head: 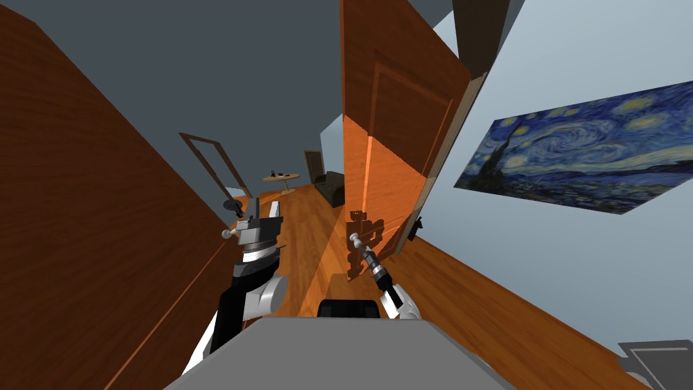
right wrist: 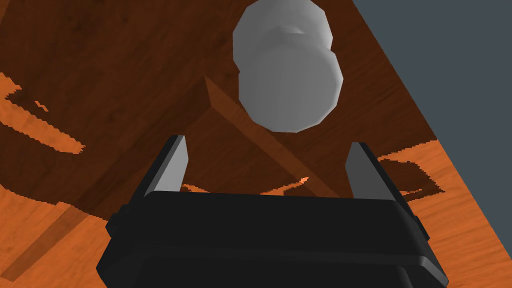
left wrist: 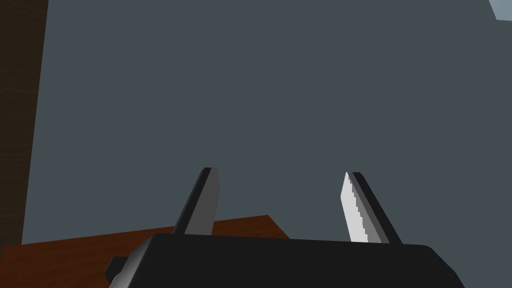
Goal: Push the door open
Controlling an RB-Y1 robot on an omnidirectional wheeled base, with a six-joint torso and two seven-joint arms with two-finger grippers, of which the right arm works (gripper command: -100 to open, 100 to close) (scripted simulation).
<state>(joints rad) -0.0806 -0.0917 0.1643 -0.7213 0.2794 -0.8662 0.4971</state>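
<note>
The door (head: 389,156) is an orange-brown wooden panel door, standing ahead and slightly right of me, swung partway. Its grey round knob (head: 353,238) sits low on the near face. My right gripper (head: 361,250) reaches up to it. In the right wrist view the knob (right wrist: 287,75) hangs just beyond the open right gripper (right wrist: 267,150), nothing between the fingers, the door face (right wrist: 100,75) close behind. My left gripper (head: 265,213) is raised at the left. The left wrist view has the left gripper (left wrist: 280,192) open and empty.
A tall brown wooden panel (head: 81,203) with a grey knob (head: 227,233) runs along my left. Past the door, a wooden floor leads to a round table (head: 281,178) and a dark sofa (head: 329,188). A starry-night painting (head: 582,156) hangs on the right wall.
</note>
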